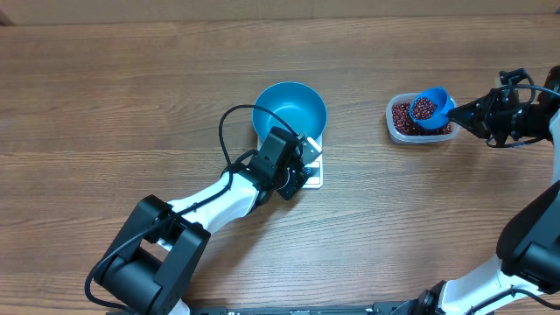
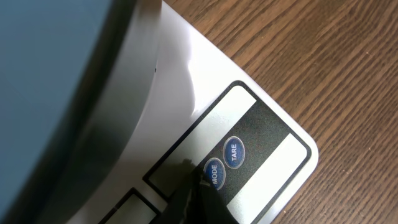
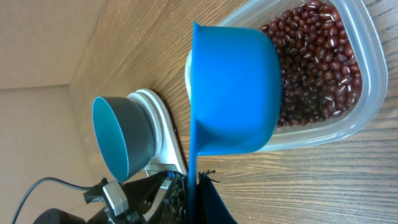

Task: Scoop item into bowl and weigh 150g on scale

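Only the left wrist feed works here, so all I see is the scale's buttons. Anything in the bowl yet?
Observer: No, the bowl on the scale looks empty from overhead.
Operator: Where's the right arm?
Observer: The right gripper holds the scoop by its handle, over the tub.
Operator: Scoop loaded?
Observer: Yes, it's full of beans.

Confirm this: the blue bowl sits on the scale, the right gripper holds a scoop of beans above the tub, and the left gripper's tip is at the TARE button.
Not quite. The left wrist view shows the left gripper with its tip at the MODE button; the TARE button lies uncovered beside it. The rest stands.
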Robot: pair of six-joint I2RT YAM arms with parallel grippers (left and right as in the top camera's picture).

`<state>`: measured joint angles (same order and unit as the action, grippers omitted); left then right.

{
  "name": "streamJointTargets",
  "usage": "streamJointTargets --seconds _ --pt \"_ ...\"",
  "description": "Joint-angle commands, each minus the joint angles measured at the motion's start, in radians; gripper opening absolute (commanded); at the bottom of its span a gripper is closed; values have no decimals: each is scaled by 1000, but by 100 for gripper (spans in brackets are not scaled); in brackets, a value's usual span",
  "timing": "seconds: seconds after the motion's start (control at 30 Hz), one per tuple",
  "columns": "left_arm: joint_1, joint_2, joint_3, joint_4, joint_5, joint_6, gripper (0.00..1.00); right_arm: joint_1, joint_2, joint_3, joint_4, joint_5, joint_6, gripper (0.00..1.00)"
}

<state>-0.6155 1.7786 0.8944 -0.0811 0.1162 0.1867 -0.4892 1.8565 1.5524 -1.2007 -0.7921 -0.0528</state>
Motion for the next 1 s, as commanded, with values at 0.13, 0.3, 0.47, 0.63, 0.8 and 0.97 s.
streamJointTargets --seconds 0.13,0.3,0.47,0.63,0.8,0.97 --pt "-6 34 -9 -14 4 15 4 -4 3 18 -9 6 -28 4" --pt "-6 12 -5 -24 3 15 4 -4 3 18 -9 6 -31 4" --pt "-7 -7 -5 -30 4 15 4 -4 3 18 -9 6 -31 4" --pt "-7 -43 5 -58 5 15 4 -4 3 18 -8 5 -31 4" --pt "-7 -58 5 -64 8 15 4 -4 3 18 -5 5 -31 4" --pt "-7 -58 5 -64 8 15 4 -4 3 18 0 5 -30 4"
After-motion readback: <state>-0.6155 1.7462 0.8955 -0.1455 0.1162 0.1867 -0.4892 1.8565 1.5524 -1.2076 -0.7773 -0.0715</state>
